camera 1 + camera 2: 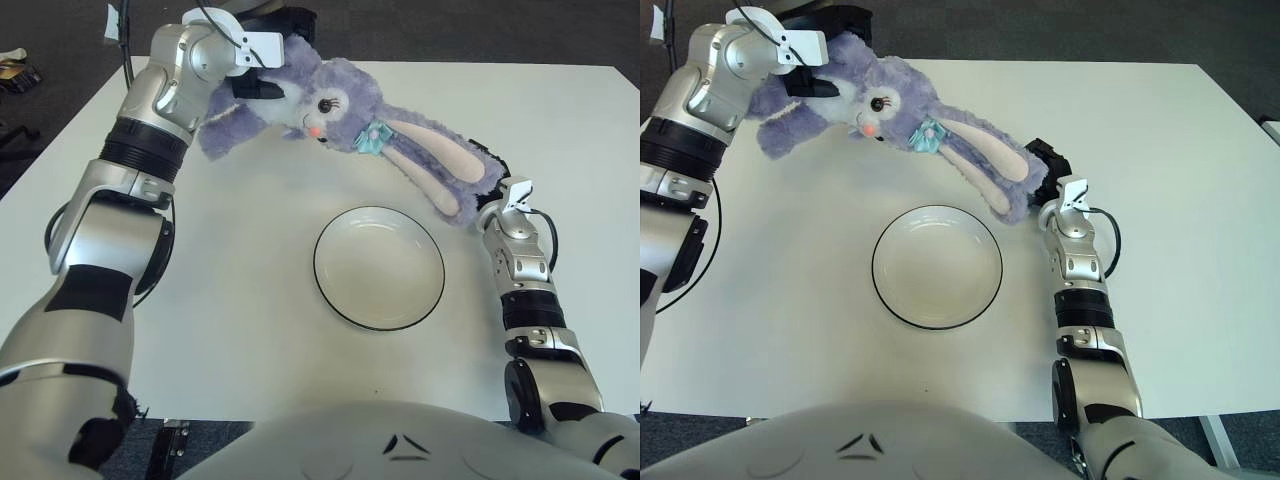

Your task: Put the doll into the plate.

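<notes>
At the far left, the left hand (262, 62) is up over the far-left part of the white bench (250, 300), its fingers closed on the body of the doll (340, 105), a purple plush rabbit with a white face, a pink nose and a teal bow at the base of the ears. The doll stretches out from that grip toward the right, its head near the middle of the far side of the bench and its long, pink-lined ears trailing down and to the right. It is held above the bench rather than lying flat on it, though whether any part brushes the surface I cannot tell. Nearer the robot, roughly centre, sits the plate (345, 300), a white round dish with a thin dark rim, nothing in it; the doll is beyond it and does not overlap it. To the right, the right hand (1045, 165) meets the ends of the ears, its dark fingers showing just past the ear tips; how far they are closed, or whether they truly grip the ears, cannot be made out
</notes>
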`<control>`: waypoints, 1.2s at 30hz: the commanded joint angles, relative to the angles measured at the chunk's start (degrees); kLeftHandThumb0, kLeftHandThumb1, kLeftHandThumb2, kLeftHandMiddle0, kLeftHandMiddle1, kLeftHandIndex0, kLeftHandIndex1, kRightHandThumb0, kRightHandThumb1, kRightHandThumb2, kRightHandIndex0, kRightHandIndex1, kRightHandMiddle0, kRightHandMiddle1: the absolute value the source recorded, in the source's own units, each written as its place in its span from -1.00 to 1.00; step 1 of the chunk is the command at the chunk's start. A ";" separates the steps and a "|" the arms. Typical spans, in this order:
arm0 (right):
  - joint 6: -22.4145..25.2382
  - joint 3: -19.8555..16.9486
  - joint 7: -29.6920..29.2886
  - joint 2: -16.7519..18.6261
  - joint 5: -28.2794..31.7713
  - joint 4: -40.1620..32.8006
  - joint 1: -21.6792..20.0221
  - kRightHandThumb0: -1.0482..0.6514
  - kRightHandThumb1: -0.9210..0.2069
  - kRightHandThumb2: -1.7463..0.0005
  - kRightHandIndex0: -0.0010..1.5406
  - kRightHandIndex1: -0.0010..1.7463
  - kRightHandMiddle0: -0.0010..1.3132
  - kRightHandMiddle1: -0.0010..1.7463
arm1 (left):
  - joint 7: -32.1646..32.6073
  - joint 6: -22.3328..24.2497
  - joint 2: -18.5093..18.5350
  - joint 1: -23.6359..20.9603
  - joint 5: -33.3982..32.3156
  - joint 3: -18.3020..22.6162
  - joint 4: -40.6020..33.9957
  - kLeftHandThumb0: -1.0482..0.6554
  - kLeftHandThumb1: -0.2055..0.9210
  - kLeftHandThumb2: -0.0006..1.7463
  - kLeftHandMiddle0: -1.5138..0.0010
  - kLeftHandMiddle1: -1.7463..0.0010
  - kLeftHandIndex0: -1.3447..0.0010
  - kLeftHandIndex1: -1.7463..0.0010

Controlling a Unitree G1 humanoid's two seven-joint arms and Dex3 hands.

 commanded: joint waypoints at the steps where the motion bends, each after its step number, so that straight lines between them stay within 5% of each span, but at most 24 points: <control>1: 1.28 1.47 -0.17 0.49 -1.87 1.78 -0.45 -0.29 -0.12 -0.35 0.35 1.00 -0.20 1.00 | -1.56 1.87 0.69 0.02 0.54 0.51 -3.12 0.23 -0.86 1.00 -0.28 -0.80 -0.11 -1.00; 26: 2.63 4.63 1.61 0.39 -4.71 -0.91 -2.20 -0.28 -0.15 -0.32 0.27 1.00 -0.23 1.00 | -6.30 6.74 -0.21 3.07 -4.77 3.57 -11.74 0.23 -0.81 1.00 -0.24 -0.88 -0.06 -1.00; 31: 2.58 5.99 1.22 0.65 -5.94 -2.39 -3.38 0.13 0.23 -0.64 0.03 0.99 -0.31 1.00 | -6.57 8.74 -0.51 3.67 -5.19 3.89 -13.67 0.23 -0.80 1.00 -0.22 -0.90 -0.05 -1.00; 34: -0.96 7.68 1.04 -0.55 -8.70 -1.89 -3.48 0.19 0.15 -0.58 -0.21 1.00 -0.26 1.00 | -6.15 9.71 -0.87 3.84 -5.02 4.06 -14.51 0.23 -0.79 1.00 -0.22 -0.91 -0.05 -1.00; 36: -2.59 8.34 1.27 -1.14 -9.91 -1.71 -3.46 0.21 -0.03 -0.39 -0.19 0.84 -0.42 1.00 | -5.74 9.96 -1.06 3.94 -4.79 4.08 -14.82 0.23 -0.79 1.00 -0.21 -0.91 -0.05 -1.00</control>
